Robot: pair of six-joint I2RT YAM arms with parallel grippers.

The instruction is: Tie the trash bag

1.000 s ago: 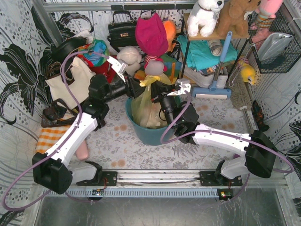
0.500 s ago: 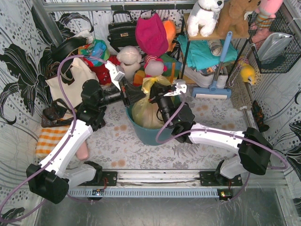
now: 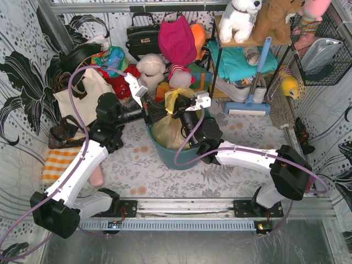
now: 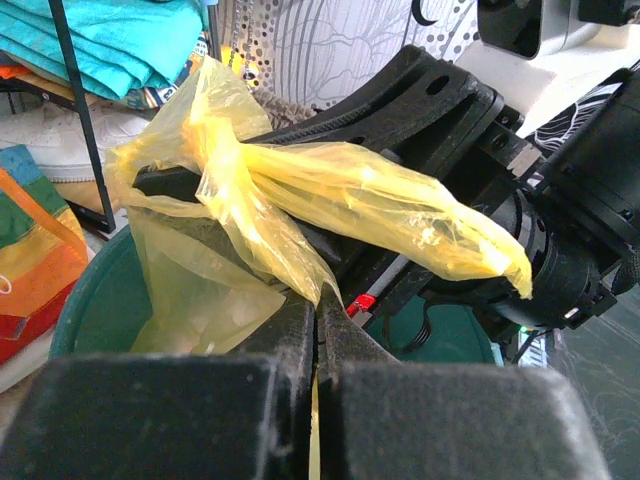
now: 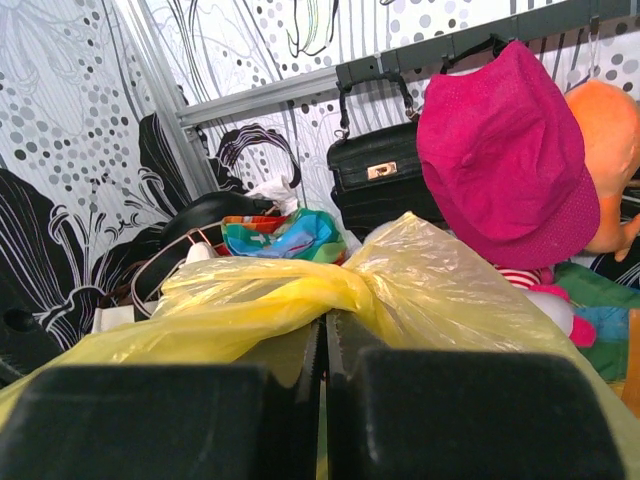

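The trash bag (image 3: 166,132) sits in the round teal bin (image 3: 165,160) in the middle of the table (image 3: 137,168), between my two arms. Its body bulges above the rim, and pale crumpled paper shows through the thin yellow plastic. Both my grippers meet at its gathered top, just above the bin.

My left gripper (image 4: 318,300) is pressed together on the plastic. In its wrist view a fold of the yellow film runs down into the tips, and a thin sliver of yellow shows in the slit between the fingers. One long handle strip (image 4: 380,200) stretches off to the right. It lies across the black body of my other gripper and ends in a loose point hanging free.

My right gripper (image 5: 325,325) is closed tight too, its fingers side by side with hardly a gap. The plastic bunches right at their tips and spreads away to both sides, so it looks pinched there, though the film covers the very ends.

Past the bag, at the back wall, hang a black handbag (image 5: 385,170) and a pink hat (image 5: 500,150). A cream tote bag (image 3: 82,96) stands well to the left of the bin.
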